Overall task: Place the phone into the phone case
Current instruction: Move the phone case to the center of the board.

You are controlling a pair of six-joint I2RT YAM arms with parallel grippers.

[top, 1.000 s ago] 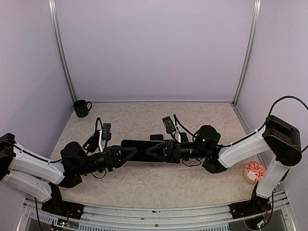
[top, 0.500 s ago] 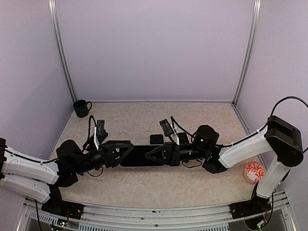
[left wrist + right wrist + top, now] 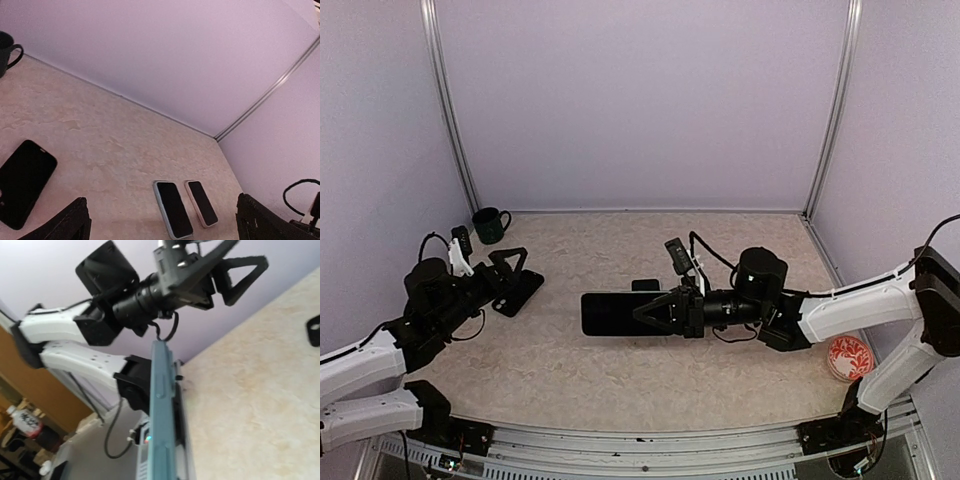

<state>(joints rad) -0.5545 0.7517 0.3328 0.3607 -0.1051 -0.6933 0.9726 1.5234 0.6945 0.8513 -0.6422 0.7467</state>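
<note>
A black-faced phone point(image 3: 610, 313) with a teal frame round its edge hangs level above the middle of the table, my right gripper point(image 3: 648, 312) shut on its right end. In the right wrist view it point(image 3: 162, 410) shows edge-on, teal side with buttons, and hides the jaws. My left gripper point(image 3: 510, 274) stands open and empty at the far left, well apart from it; its fingertips point(image 3: 75, 222) sit at the lower corners of the left wrist view. An empty black phone point(image 3: 523, 293) point(image 3: 25, 182) case lies flat on the table beside the left gripper.
Two more phones lie side by side mid-table, one with a pale frame point(image 3: 172, 209), one with a pinkish frame point(image 3: 201, 202); a dark corner point(image 3: 643, 286) shows behind the held phone. A dark green mug point(image 3: 490, 224) stands back left. A red-patterned round dish point(image 3: 848, 358) sits front right.
My left gripper has opened, let go of the held phone's left end and drawn back far to the left. The right gripper stays shut on the phone and has shifted slightly right.
</note>
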